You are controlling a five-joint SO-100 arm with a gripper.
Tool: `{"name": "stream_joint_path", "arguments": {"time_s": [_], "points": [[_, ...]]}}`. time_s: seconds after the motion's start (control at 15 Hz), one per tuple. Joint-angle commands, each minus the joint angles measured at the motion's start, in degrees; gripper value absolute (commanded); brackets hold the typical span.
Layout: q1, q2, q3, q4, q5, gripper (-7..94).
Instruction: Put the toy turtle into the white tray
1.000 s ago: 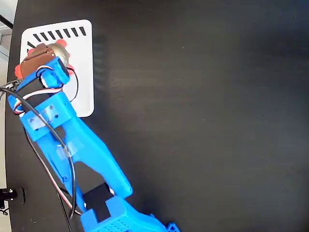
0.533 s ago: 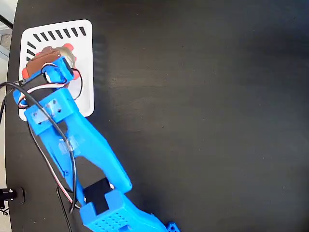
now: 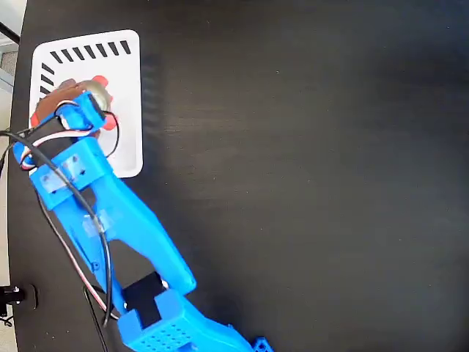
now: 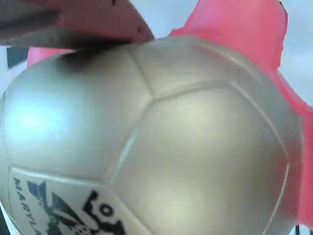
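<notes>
Since the earlier frame the gripper (image 3: 73, 110) has shifted slightly toward 7 o'clock over the tray (image 3: 124, 147), with the turtle (image 4: 156, 142) directly beneath it; jaw state cannot be told.

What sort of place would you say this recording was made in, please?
Probably a hobby or lab robotics bench: a bare black table seen from overhead, a blue 3D-printed-looking arm with loose wiring, and only a toy turtle and a white tray as props.
</notes>
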Motion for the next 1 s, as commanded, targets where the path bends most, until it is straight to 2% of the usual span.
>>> {"name": "stream_joint_path", "arguments": {"time_s": [0.0, 0.13, 0.33, 0.4, 0.93], "points": [[-1.49, 3.08, -2.99, 0.62, 0.62, 44], [-1.76, 3.16, -2.99, 1.32, 1.05, 51], [-2.11, 3.34, -2.99, 1.76, 1.41, 51], [-2.20, 3.43, -2.99, 1.85, 1.32, 59], [-2.37, 5.80, -2.46, 3.52, 1.49, 58]]}}
